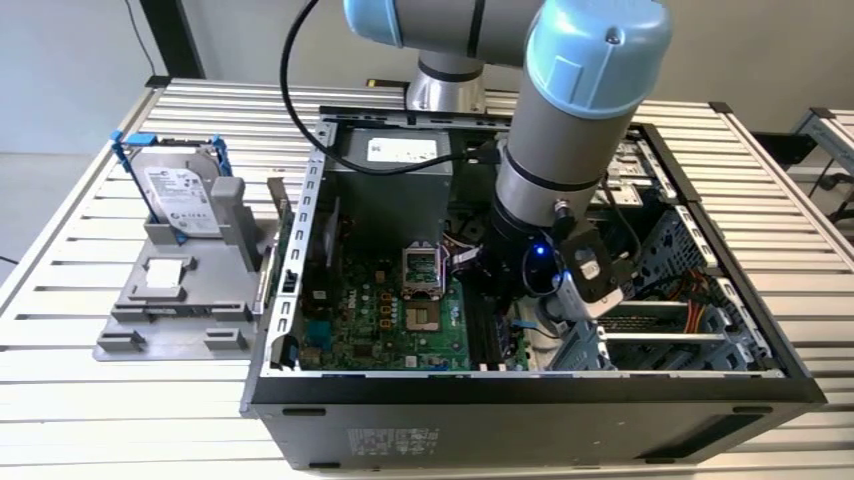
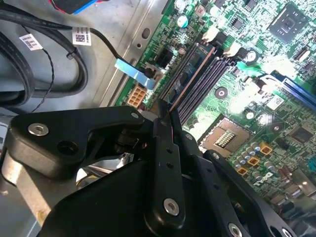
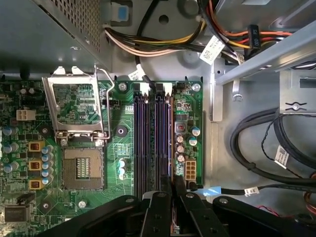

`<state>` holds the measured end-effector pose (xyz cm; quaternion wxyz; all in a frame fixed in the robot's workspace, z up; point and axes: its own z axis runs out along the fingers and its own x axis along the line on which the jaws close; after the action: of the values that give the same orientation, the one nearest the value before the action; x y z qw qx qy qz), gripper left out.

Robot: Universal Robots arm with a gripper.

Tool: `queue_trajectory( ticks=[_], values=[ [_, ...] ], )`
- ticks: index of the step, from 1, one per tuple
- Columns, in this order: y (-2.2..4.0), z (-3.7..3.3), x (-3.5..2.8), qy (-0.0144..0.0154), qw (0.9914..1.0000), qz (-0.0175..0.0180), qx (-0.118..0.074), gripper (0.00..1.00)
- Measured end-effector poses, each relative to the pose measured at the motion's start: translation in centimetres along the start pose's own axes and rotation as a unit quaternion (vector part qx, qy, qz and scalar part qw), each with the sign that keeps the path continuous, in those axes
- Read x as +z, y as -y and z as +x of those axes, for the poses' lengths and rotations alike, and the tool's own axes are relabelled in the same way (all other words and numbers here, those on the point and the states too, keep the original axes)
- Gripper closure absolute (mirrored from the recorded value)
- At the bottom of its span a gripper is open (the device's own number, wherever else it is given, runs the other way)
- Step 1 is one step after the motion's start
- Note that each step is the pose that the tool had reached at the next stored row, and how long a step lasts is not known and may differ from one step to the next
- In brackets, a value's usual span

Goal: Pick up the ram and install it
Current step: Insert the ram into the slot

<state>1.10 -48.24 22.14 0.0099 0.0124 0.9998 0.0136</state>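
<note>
Your black fingers pinch the thin dark ram stick edge-on, its long axis parallel to the long black memory slots directly beneath.

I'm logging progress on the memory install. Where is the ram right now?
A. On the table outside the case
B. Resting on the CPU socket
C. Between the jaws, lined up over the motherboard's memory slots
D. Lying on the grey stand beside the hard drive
C: in the second wrist view the ram runs edge-on from the gripper into the memory slots on the motherboard, inside the computer case.
</note>
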Motion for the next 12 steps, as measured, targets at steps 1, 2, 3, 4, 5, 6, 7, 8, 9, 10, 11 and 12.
queue_trajectory(
  ticks=[1,2,3,4,5,6,7,8,9,10,11,12],
  values=[
    [0.0,0.0,0.01,-0.0007,1.0,0.0002,0.0,1.0],
    [0.0,0.0,0.01,-0.0013,1.0,0.0002,0.0,1.0],
    [-0.01,0.0,0.02,-0.0015,1.0,0.0001,0.0,1.0],
    [-0.03,0.0,0.04,-0.0017,1.0,0.0,0.0,1.0],
    [-0.05,0.0,0.04,-0.0018,1.0,0.0,0.0,1.0],
    [-0.07,0.0,0.03,-0.0018,1.0,0.0,0.0,1.0],
    [-0.09,0.0,0.21,-0.0024,1.0,0.0,0.0,1.0],
    [-0.09,0.01,0.26,-0.0025,1.0,0.0002,0.0,1.0],
    [-0.09,0.0,0.26,-0.0025,1.0,0.0002,0.0,1.0],
    [-0.09,0.0,0.26,-0.0025,1.0,0.0002,0.0,1.0],
    [-0.09,0.0,0.26,-0.0026,1.0,0.0002,0.0,1.0],
    [-0.09,0.0,0.26,-0.0026,1.0,0.0002,0.0,1.0]
  ],
)
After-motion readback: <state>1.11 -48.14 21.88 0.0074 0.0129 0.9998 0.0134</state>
